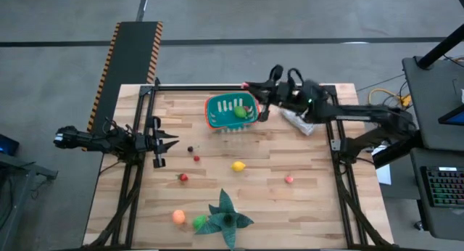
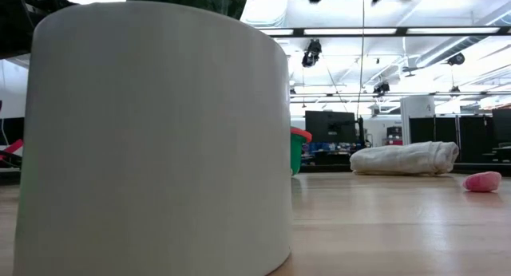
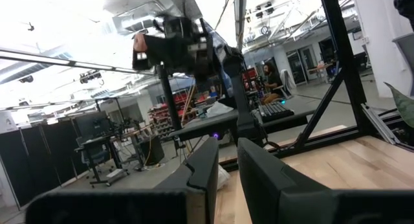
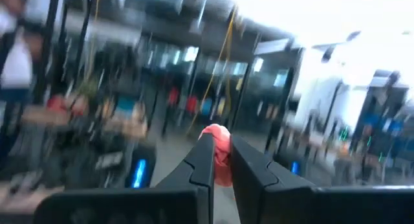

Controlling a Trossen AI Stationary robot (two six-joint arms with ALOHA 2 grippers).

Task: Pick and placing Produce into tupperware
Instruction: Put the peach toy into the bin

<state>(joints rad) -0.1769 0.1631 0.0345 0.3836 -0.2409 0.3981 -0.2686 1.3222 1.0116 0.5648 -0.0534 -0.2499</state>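
The teal tupperware [image 1: 232,111] with an orange-red rim stands at the table's far middle, and a green produce piece [image 1: 240,112] lies inside it. My right gripper [image 1: 252,86] hovers level above the tub's far right corner, shut on a small red produce piece [image 4: 218,146]. My left gripper [image 1: 165,142] waits near the table's left edge, slightly open and holding nothing [image 3: 226,172]. On the table lie loose produce: dark [image 1: 191,148], red [image 1: 196,158], yellow [image 1: 238,165], red [image 1: 183,177], pink [image 1: 289,179], orange [image 1: 178,216] and green [image 1: 199,222]. My right gripper pinches the red produce piece [image 4: 221,136] between its two fingers [image 4: 204,166]. The fingers lie about level and point toward the table's left. The piece is lifted clear of the table and the tub, showing just past the fingertips.
A wrinkled white bag [image 1: 297,122] lies right of the tub, under the right arm. A dark green leafy thing [image 1: 226,216] lies near the front edge. In the low view a wide white cylinder [image 2: 160,132] blocks most of the table; the tub's edge [image 2: 297,152], the bag [image 2: 403,158] and the pink piece [image 2: 482,181] show beside it.
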